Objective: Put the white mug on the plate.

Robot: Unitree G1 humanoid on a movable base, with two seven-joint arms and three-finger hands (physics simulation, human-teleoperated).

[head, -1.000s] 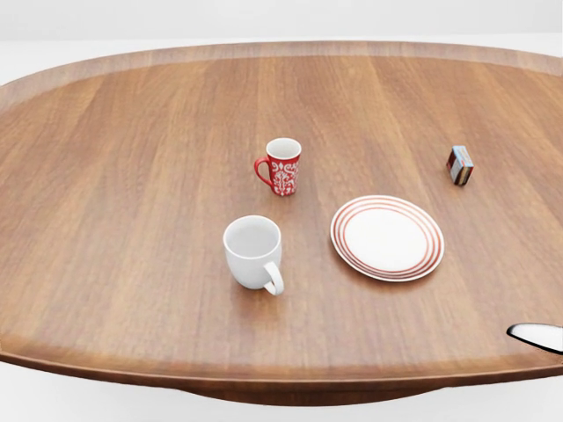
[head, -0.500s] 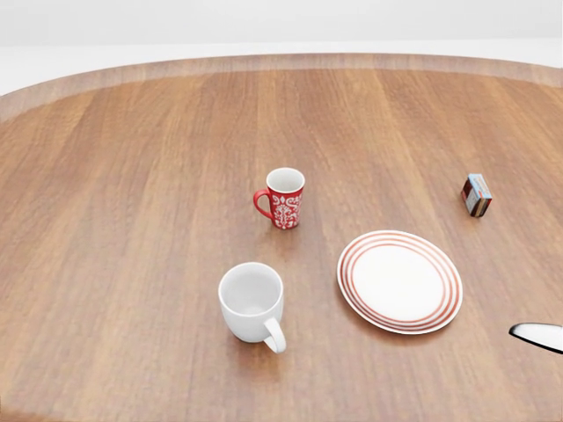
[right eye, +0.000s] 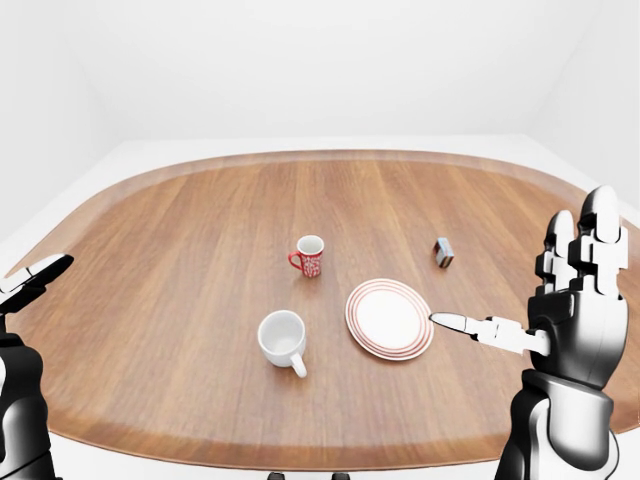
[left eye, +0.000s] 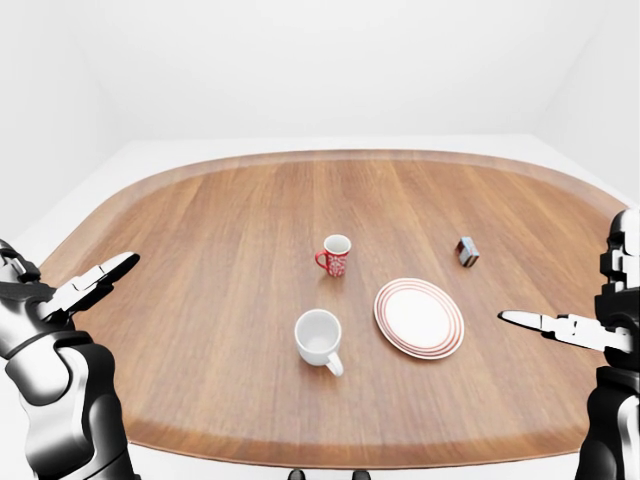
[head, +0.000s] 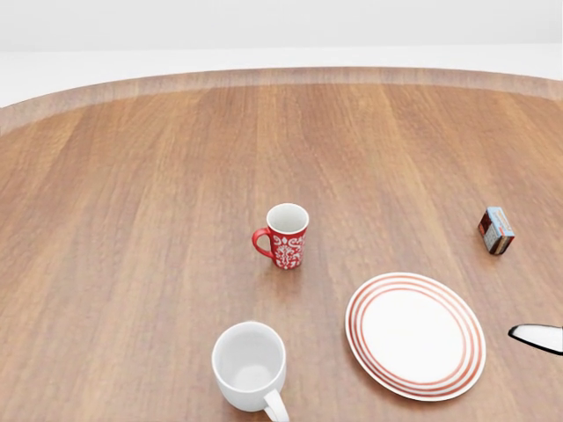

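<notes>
The head view looks steeply down from close above the table (head: pixel 132 220), cutting off its near edge and sides. The two eye views sit farther off and wider, taking in the whole oval table. All three share its middle with the white mug (left eye: pixel 319 338) and plate (left eye: pixel 419 318).

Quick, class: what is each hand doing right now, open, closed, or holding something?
Left hand: open, holding nothing.
Right hand: open, holding nothing, well apart from the white mug.
</notes>
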